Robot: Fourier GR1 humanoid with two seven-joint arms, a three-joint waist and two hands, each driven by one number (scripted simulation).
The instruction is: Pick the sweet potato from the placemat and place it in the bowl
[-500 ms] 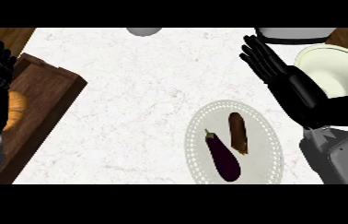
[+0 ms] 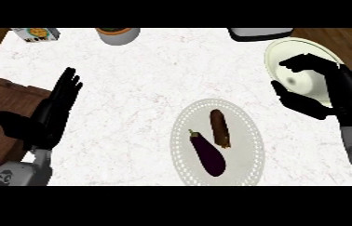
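White marble worktop (image 2: pixel 138 81) carries an oval, pale, lace-edged placemat (image 2: pixel 249 162) close to its near edge, right of the middle. On the placemat lies the brown, elongated sweet potato (image 2: pixel 219 127), roughly lengthwise, with a dark purple eggplant (image 2: pixel 207 154) just beside it on its left and nearer the front edge; whether the two touch cannot be told. Neither hand touches them. The round, cream-coloured bowl (image 2: pixel 282 57) sits near the worktop's far right corner. The black right hand (image 2: pixel 313 88) hangs over the bowl's right part, fingers bent inward and thumb set apart below them, with nothing between them. The black left hand (image 2: pixel 58 104) shows at the left edge, fingers straight, pressed together and pointing away, holding nothing. Along the far edge stand a grey cylindrical pot (image 2: pixel 118 35) and a small printed box (image 2: pixel 34 34).
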